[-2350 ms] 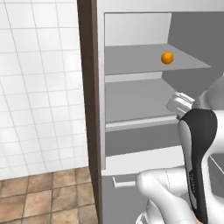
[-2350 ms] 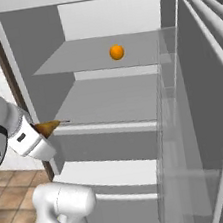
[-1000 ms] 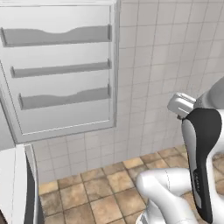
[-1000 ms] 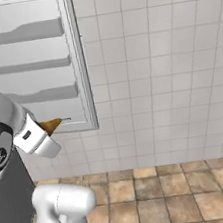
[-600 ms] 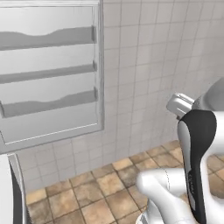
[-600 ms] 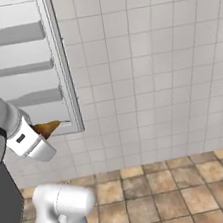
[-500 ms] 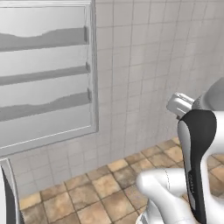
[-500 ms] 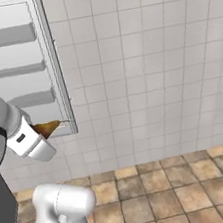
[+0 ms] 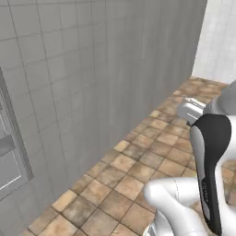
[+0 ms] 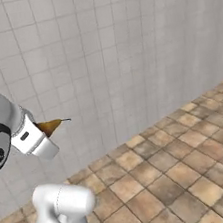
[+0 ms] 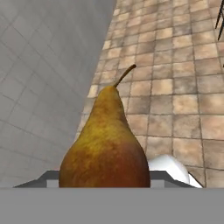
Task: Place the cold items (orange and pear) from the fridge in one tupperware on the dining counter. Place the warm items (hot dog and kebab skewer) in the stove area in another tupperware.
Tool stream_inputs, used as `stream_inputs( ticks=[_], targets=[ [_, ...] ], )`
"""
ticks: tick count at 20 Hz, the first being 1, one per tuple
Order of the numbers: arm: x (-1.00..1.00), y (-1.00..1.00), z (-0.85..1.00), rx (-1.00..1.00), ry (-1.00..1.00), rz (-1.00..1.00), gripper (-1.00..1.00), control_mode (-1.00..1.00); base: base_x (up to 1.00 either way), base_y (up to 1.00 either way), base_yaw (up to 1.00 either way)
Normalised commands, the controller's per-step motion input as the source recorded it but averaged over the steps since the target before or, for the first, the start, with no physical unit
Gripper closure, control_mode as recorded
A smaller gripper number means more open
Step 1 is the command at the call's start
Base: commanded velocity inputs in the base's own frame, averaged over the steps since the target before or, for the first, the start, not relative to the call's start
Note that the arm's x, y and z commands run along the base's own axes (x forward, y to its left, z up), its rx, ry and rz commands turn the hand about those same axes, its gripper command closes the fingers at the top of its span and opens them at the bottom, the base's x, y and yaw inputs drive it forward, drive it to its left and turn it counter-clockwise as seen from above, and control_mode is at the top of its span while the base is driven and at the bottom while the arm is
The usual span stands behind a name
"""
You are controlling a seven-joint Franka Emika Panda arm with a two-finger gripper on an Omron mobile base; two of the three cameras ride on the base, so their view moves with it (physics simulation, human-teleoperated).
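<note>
The pear point(image 11: 105, 144) sat right in front of the hand camera, a brown-gold fruit with a reddish blush low on its right side, its thin curved stem pointing toward one o'clock. Its base dropped out of sight at six o'clock, where the gripper's grey parts stood in front of the fruit and hid it; the fruit hung well clear of the floor, so the jaws were drawn in narrow and clamped on it. From the right base view the same pear point(image 10: 51, 126) showed as a small brown cone poking out of the gripper point(image 10: 46, 133) toward three o'clock, stem tip leading, at the end of the white wrist at about nine o'clock in that picture. Behind it ran a grey tiled wall point(image 10: 124, 51), and below lay a floor of brown terracotta tiles point(image 10: 193, 172). In the left base view the arm rose at four o'clock, the tiled wall point(image 9: 92, 83) filled the upper left, and at nine o'clock the edge of a grey fridge door point(image 9: 11, 152) stood against the wall.
</note>
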Motion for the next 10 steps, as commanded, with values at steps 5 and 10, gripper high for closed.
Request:
stream_inputs(
  ticks=[5,10],
  targets=[
    [0.00,0.00,0.00,0.00,0.00,0.00,1.00,1.00,0.00,0.00,-1.00],
    [0.00,0.00,0.00,0.00,0.00,0.00,1.00,1.00,0.00,0.00,-1.00]
  ],
)
